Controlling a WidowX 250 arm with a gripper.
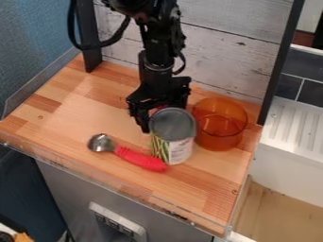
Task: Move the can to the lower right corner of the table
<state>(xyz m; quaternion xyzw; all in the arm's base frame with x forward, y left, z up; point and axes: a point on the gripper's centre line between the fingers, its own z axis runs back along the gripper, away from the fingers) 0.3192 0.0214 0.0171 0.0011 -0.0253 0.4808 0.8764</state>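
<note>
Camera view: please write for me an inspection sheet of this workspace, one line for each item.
Surface: wooden tabletop in light and darker strips, some small dark knots.
Job's things: can upright, not in the lower right corner.
Clutter: metal scoop with red handle, its handle end by the can's foot; orange see-through cup right beside the can, contact cannot be told.
Gripper: black gripper low at the can's upper left; grip cannot be told.
Cables: black cable looping beside the arm.
Surroundings: whitewashed boards behind, blue wall left.
</note>
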